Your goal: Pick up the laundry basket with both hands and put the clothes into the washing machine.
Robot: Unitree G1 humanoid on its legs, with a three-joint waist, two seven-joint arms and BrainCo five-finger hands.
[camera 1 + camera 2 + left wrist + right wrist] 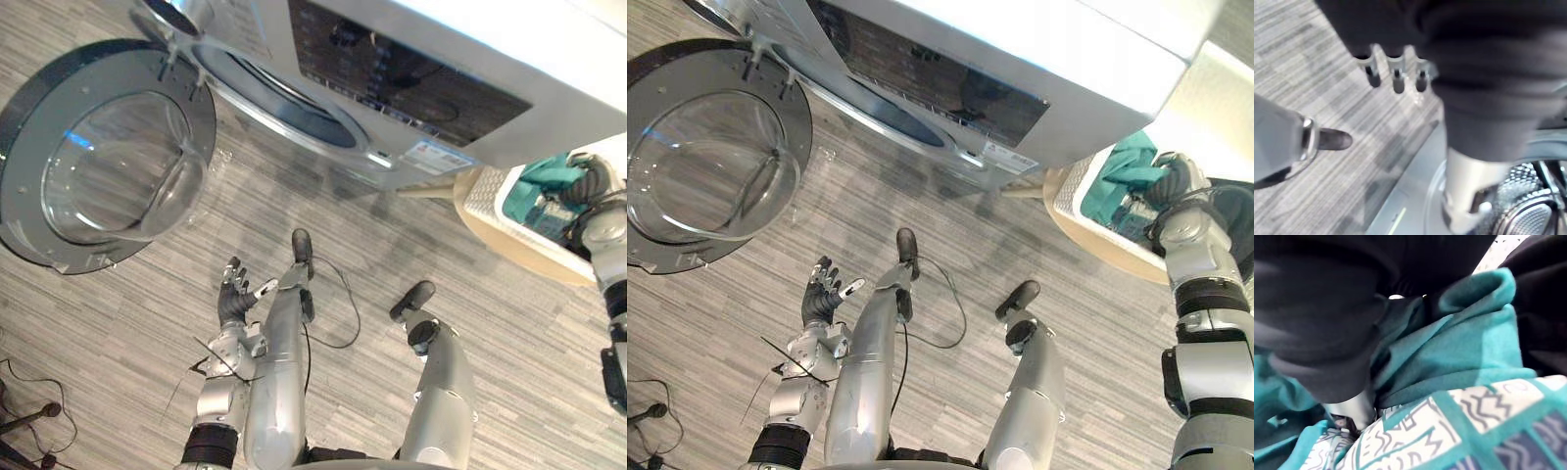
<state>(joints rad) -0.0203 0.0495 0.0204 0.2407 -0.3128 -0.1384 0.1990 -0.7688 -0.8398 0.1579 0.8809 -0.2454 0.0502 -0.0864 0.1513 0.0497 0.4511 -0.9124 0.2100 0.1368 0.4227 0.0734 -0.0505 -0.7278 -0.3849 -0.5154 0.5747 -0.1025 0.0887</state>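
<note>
My left hand (pixel 233 296) hangs low over the striped floor (pixel 118 343), palm turned down and well apart from everything. Its fingers (pixel 1396 78) are straight and loosely spread, holding nothing. Past them, my wrist camera catches a blurred patch of the perforated drum (pixel 1530 215).

The washing machine (pixel 441 59) stands ahead of me, its top cut off at the edge. Its round door (pixel 108 147) is swung wide open to my left. The opening (pixel 284 103) shows as a dark ring, and my left wrist camera shows part of its inside.

The laundry basket (pixel 1070 194) is on my right, just beside the machine's corner, pale with a perforated wall. My right arm hides its far end, and I cannot tell if it rests flat. My right hand (pixel 1169 182) is down inside it, on the clothes (pixel 1122 174). Its dark cover blocks what lies beneath, so I cannot tell if that hand grips anything. Close up, a teal cloth (pixel 1469 347) and a printed cloth (pixel 1484 416) with white and blue zigzags press against the hand. I cannot tell if they are 1 garment or 2.
</note>
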